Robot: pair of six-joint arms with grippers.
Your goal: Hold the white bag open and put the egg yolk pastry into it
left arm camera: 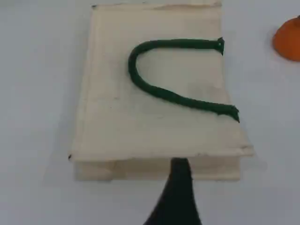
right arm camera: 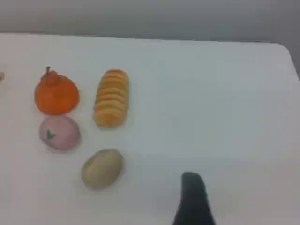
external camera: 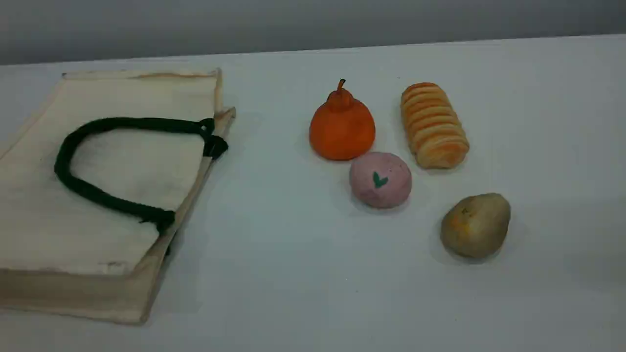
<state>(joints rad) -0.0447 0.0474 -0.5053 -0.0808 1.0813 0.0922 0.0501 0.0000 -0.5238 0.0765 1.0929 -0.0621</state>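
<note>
Egg yolk pastry (external camera: 475, 225) lay at the lower right of the scene view, alone on the white counter (external camera: 293, 274), resting on its side with nothing touching it. Three other food items stood nearby: one pink ball (external camera: 380, 179) with a green heart mark, up and to the left of the pastry; one orange pear-shaped fruit (external camera: 342, 125) just behind the pink ball, the two touching or nearly so; and one ridged, orange-striped bread roll (external camera: 433, 125) to the right of the fruit. One white bag (external camera: 98, 195) lay flat on its side at the left of the frame, well apart from the foods, its one visible dark green handle (external camera: 88, 190) looped across the upper face. Nothing lay between pastry and bag. The pastry appeared pale tan-yellow, rounded, with an orange-yellow blotch and small dark specks. In the left wrist view one dark fingertip (left arm camera: 177, 197) showed at the bottom edge, just short of the bag; the left fingers stood fully apart. In the right wrist view one fingertip (right arm camera: 193, 199) hovered right of the pastry; whether the right fingers were apart could not be told.
</note>
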